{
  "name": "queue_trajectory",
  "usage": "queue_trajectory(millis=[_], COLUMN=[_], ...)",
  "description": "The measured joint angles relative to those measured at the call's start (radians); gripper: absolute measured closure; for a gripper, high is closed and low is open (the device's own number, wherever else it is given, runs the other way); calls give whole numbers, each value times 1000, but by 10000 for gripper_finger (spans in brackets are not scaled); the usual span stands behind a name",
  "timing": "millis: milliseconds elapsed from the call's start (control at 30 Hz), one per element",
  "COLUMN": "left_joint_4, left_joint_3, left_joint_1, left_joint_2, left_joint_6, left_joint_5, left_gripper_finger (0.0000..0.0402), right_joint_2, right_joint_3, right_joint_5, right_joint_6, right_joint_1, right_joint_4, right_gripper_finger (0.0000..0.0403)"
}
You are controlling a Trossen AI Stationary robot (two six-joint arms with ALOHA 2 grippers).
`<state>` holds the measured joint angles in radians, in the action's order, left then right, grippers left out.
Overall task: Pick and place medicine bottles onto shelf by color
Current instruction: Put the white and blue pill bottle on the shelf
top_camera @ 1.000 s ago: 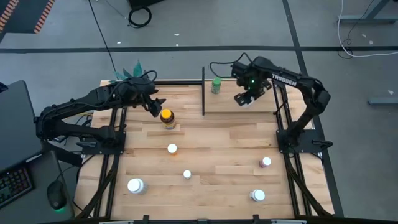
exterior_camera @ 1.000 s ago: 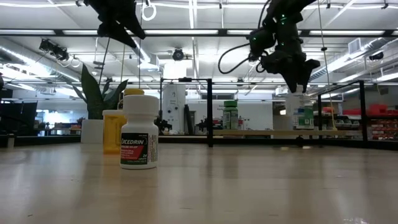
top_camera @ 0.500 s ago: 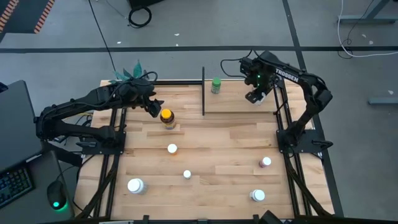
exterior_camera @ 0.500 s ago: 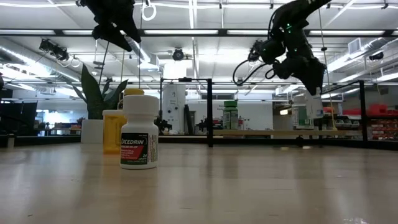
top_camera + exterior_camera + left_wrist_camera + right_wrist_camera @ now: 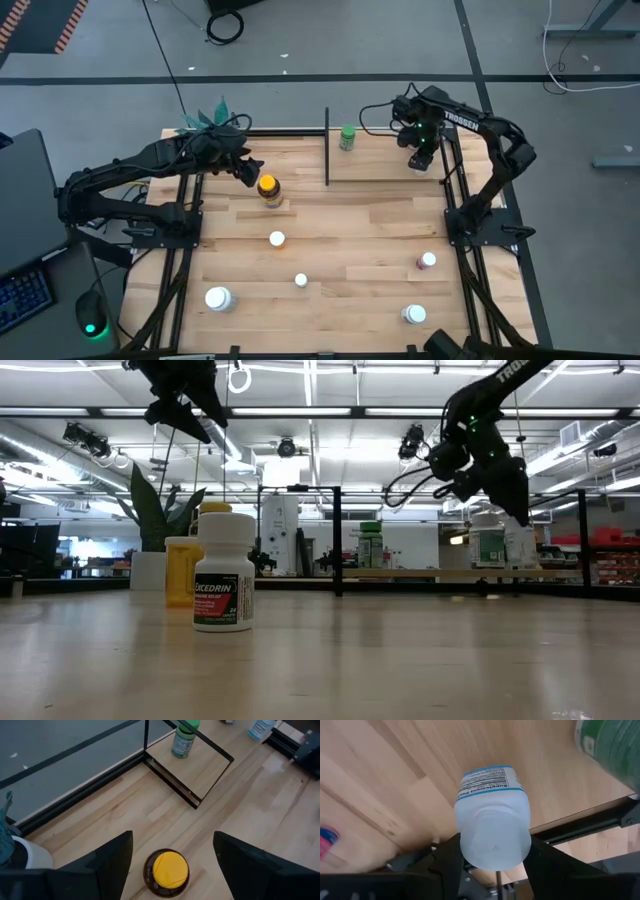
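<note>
While over shelf [image 5: 385, 165], right gripper [image 5: 492, 865] clamps white bottle [image 5: 492, 820] (base outward).

Grey floor [image 5: 100, 90] surrounds the table; ceiling striplights [image 5: 320, 410] glow overhead.

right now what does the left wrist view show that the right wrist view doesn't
Only the left wrist view shows the yellow-capped amber bottle between the open left hand fingers, plus the shelf as a whole with its black frame. Only the right wrist view shows the white bottle up close, gripped in the right hand, and a pinkish bottle at the picture's edge. Only the left wrist view shows the green-capped bottle on the shelf board.
</note>
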<state>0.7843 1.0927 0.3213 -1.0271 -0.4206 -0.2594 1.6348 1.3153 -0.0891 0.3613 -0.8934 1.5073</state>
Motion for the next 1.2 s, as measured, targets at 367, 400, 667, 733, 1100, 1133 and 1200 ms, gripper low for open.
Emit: queue_trajectory(millis=[367, 400, 667, 733, 1100, 1133, 1200], left_joint_4=[15, 22, 37, 37, 54, 57, 61], left_joint_3=[0, 0, 0, 0, 0, 0, 0], left_joint_1=[-34, -34, -34, -34, -34, -34, -34], left_joint_2=[0, 0, 0, 0, 0, 0, 0], left_joint_6=[-9, -9, -13, -13, -14, -14, -14], left_joint_5=[-1, -1, -1, -1, -2, -2, -2], left_gripper_finger=[120, 120, 120, 120, 120, 120, 120], right_joint_2=[-30, -39, -111, -117, -151, -159, -181], right_joint_3=[-14, -14, -14, -14, -131, -147, -176], right_joint_5=[-23, -25, -14, 0, -3, -6, -8], right_joint_6=[106, 111, 115, 109, 60, 57, 49], right_joint_1=[-102, -104, -104, -104, -98, -98, -98], right_joint_4=[-98, -108, -111, -88, -66, -80, -115], right_gripper_finger=[211, 212, 209, 209, 209, 209, 210])
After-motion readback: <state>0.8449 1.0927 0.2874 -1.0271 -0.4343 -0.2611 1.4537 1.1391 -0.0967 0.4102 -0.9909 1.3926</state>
